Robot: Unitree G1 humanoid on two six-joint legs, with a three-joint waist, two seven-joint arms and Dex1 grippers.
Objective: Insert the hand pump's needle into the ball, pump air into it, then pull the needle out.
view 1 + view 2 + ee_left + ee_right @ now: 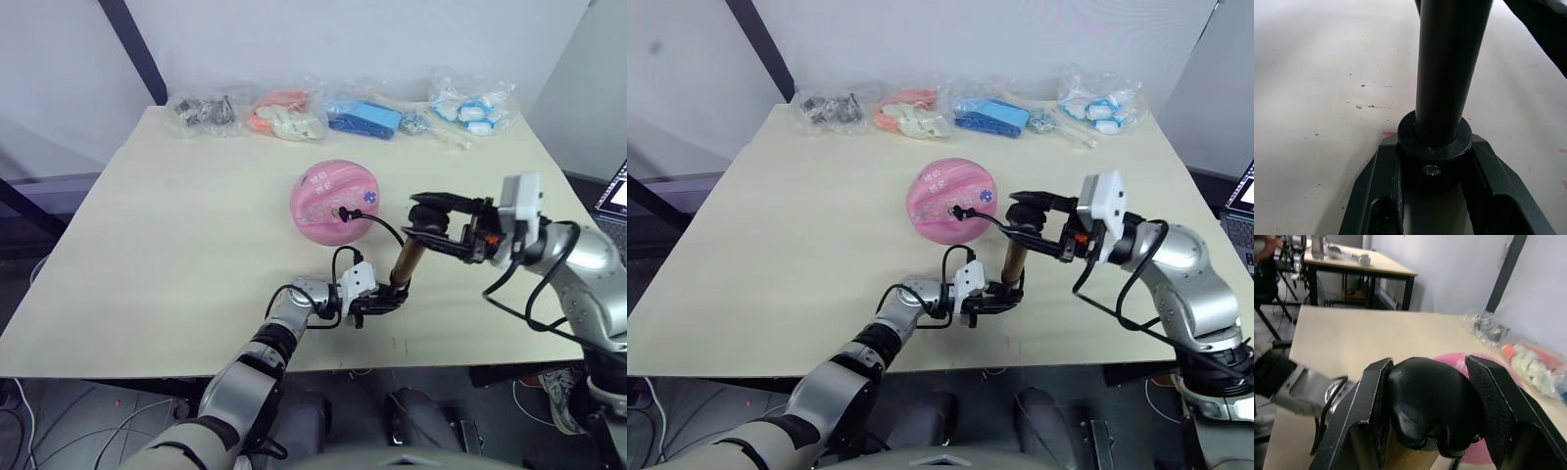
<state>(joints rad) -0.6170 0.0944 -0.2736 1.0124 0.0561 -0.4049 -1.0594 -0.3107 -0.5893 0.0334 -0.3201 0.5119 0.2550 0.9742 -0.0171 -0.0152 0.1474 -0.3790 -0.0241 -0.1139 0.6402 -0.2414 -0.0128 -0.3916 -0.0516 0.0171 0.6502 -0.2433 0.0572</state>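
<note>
Four clear bags (288,113) along the table's (147,255) far edge

Table (147,255): pale beige top, filling the middle of the head views, with small dark specks and a few pink marks up close.
Wall (392,39): plain light grey, across the top of the frame.
Beam (132,49): dark, slanting at upper left (a second dark bar sits at the left edge).
Bags (289,113): clear plastic, in a row along the table's far edge.
Floor (59,411): grey, lower left, with loose cables.
Laptop (612,196): right edge.
Second table (1361,264): black-legged, in the right wrist view.
</note>
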